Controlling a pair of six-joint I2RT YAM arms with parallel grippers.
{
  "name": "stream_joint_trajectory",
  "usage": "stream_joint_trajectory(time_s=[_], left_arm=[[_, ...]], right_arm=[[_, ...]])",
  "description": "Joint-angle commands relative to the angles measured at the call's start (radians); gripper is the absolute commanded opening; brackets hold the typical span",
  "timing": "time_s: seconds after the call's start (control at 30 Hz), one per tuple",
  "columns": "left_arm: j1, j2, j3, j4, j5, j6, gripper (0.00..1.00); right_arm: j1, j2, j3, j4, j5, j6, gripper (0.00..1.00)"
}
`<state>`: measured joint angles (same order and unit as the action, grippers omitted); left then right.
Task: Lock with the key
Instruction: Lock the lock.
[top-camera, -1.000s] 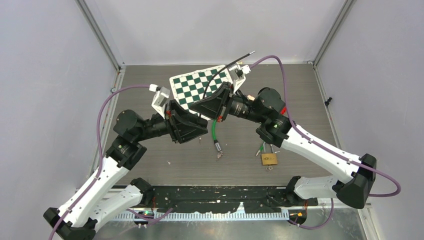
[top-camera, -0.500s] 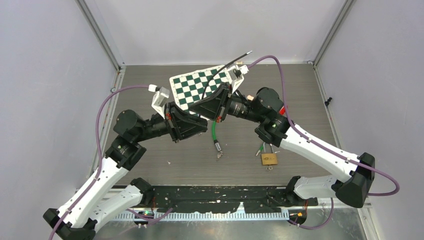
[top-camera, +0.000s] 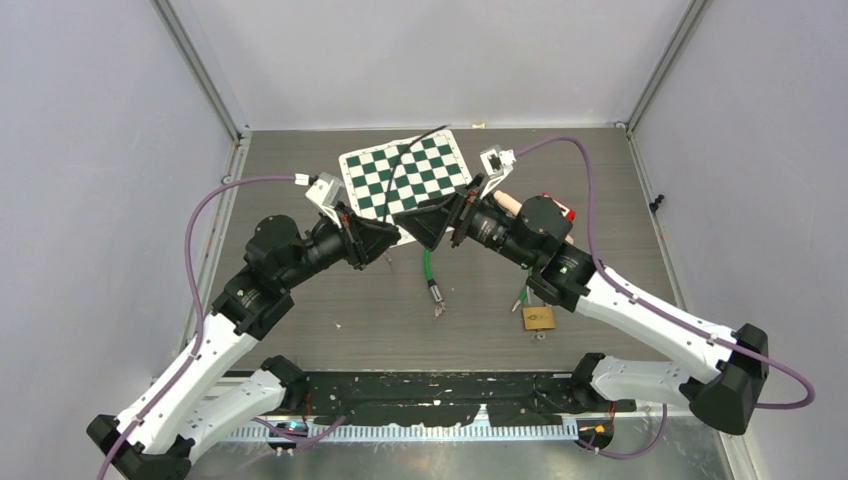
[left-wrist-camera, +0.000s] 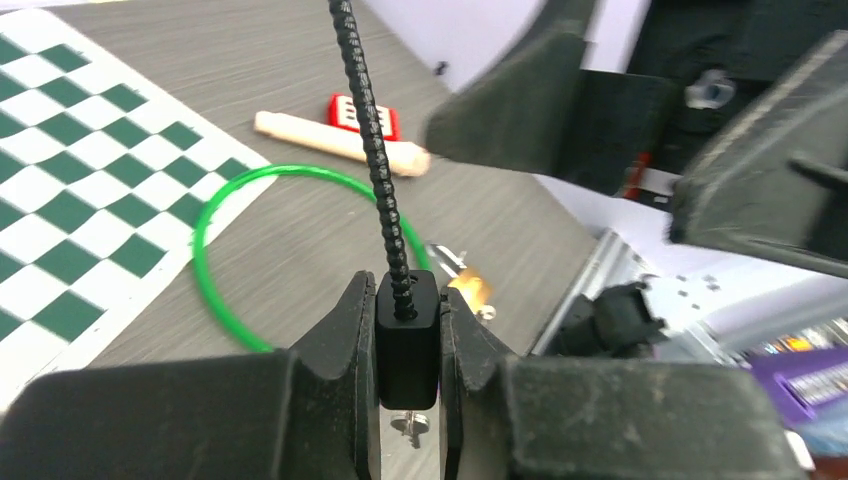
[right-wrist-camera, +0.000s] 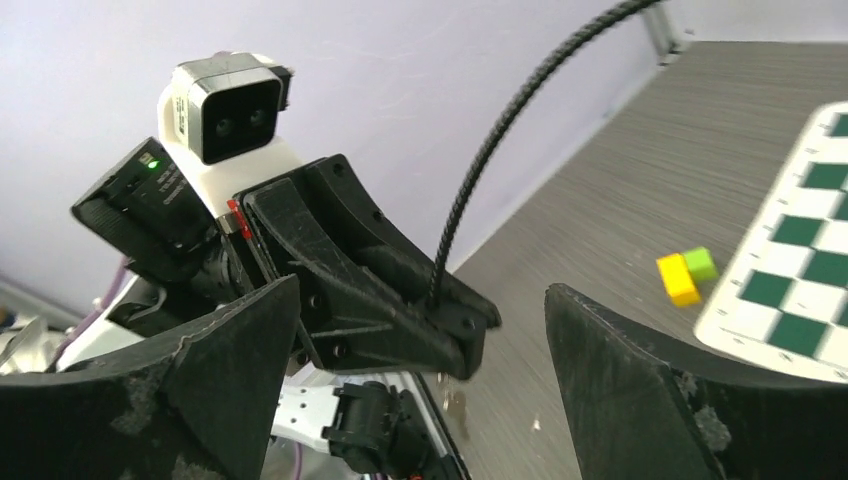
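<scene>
My left gripper (left-wrist-camera: 408, 290) is shut on the black block (left-wrist-camera: 408, 335) of a cable lock. Its black ribbed cable (left-wrist-camera: 368, 130) rises from the block and arcs over the checkerboard (top-camera: 440, 175). A small silver key (left-wrist-camera: 410, 425) shows just under the block; whether it sits in the lock I cannot tell. My right gripper (right-wrist-camera: 420, 290) stands wide open facing the left gripper (right-wrist-camera: 465, 335), with nothing between its fingers. In the top view the left gripper (top-camera: 385, 240) and right gripper (top-camera: 440, 215) are close together mid-table.
A brass padlock (top-camera: 538, 318) lies at front right. A green cable lock (top-camera: 428, 265) and loose keys (top-camera: 438, 308) lie at centre. Behind the right arm are a wooden dowel (top-camera: 507, 203) and a red piece (top-camera: 568, 212). Yellow and green blocks (right-wrist-camera: 682, 278) sit beside the board.
My right gripper has opened, let go of the black cable and drawn back to the right. The cable's free end has dropped lower over the checkerboard. The left gripper keeps the lock block.
</scene>
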<state>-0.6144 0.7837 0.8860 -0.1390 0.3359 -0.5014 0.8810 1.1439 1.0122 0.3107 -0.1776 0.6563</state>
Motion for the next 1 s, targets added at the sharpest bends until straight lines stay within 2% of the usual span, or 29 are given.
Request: stream_joint_trajectory(time_s=[0.0, 0.07, 0.2, 0.33, 0.5, 0.6, 0.63, 0.73, 0.87, 0.97], left_arm=[[0.001, 0.008, 0.043, -0.066, -0.182, 0.083, 0.00], [-0.001, 0.015, 0.057, -0.103, -0.190, 0.117, 0.00], [-0.001, 0.024, 0.091, -0.205, -0.141, 0.216, 0.00], [-0.001, 0.019, 0.125, -0.315, -0.045, 0.321, 0.00], [-0.002, -0.002, 0.148, -0.419, 0.108, 0.425, 0.00], [-0.002, -0.023, 0.158, -0.460, 0.162, 0.463, 0.00], [-0.001, -0.028, 0.162, -0.474, 0.174, 0.473, 0.00], [-0.002, -0.039, 0.168, -0.516, 0.198, 0.498, 0.00], [-0.001, -0.055, 0.157, -0.544, 0.216, 0.526, 0.00], [-0.001, -0.072, 0.148, -0.548, 0.218, 0.536, 0.00]], right_arm=[[-0.015, -0.104, -0.038, -0.113, 0.171, -0.014, 0.99], [-0.024, -0.148, -0.065, -0.161, 0.217, -0.035, 0.94], [-0.041, -0.236, -0.082, -0.241, 0.215, -0.177, 0.83], [-0.042, -0.264, -0.010, -0.384, 0.159, -0.450, 0.66], [-0.043, -0.260, 0.059, -0.496, 0.173, -0.697, 0.50], [-0.043, -0.263, 0.065, -0.501, 0.173, -0.824, 0.53], [-0.042, -0.258, 0.074, -0.509, 0.167, -0.845, 0.58], [-0.043, -0.229, 0.131, -0.589, 0.126, -0.953, 0.62], [-0.043, -0.124, 0.275, -0.803, 0.055, -1.055, 0.57], [-0.043, -0.027, 0.355, -0.915, 0.045, -1.091, 0.50]])
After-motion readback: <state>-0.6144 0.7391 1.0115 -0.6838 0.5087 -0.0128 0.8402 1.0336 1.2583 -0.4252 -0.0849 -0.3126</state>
